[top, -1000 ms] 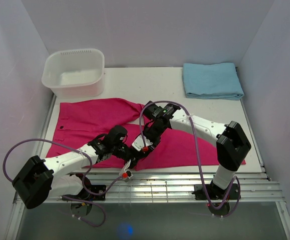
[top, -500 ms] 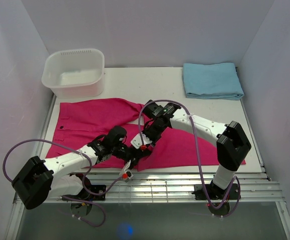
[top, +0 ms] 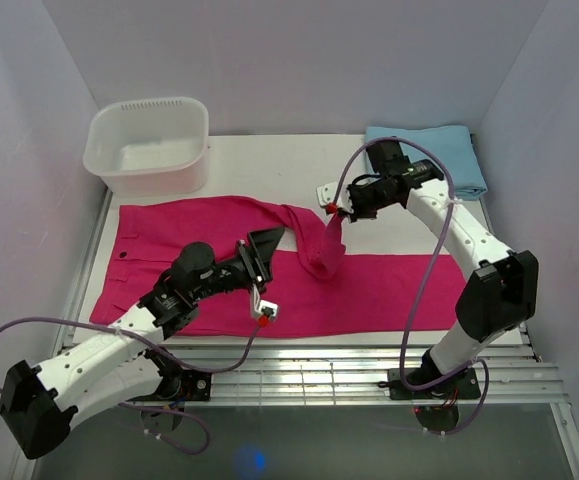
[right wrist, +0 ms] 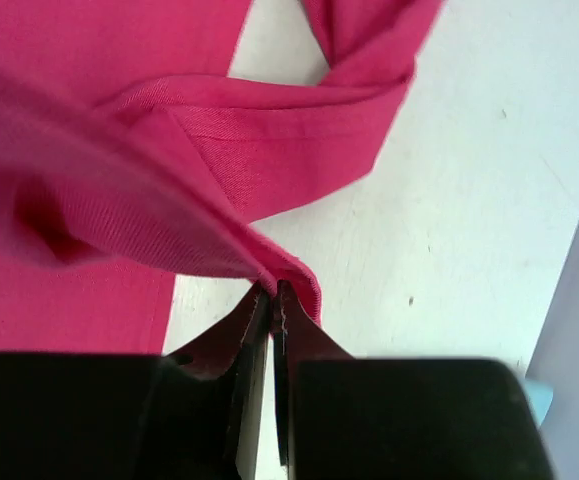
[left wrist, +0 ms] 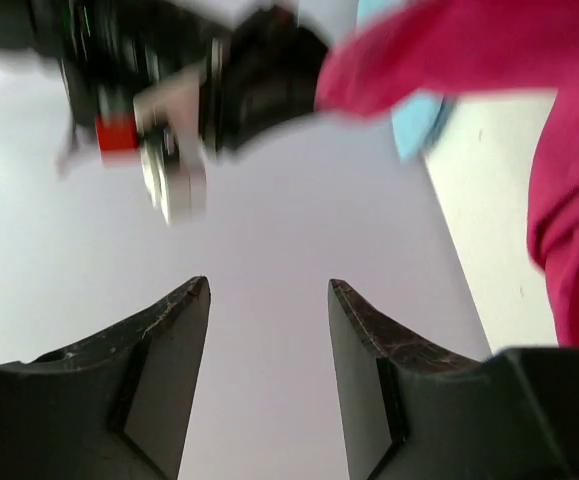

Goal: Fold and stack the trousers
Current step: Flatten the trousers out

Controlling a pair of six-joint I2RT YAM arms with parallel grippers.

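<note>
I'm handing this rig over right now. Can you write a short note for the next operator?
Left hand: open, empty, raised above the trousers.
Right hand: shut on a pinch of trouser fabric, held up off the table near the folded blue cloth.
Trousers: mostly flat across the near half of the table; the pinched part drapes down from the right hand.
Done: no finished fold yet.
Left: lay this fold down, complete the folding, then stack.

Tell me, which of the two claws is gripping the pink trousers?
The right claw, pinched shut on a raised fold of the trousers. The left claw is open and holds nothing.
</note>
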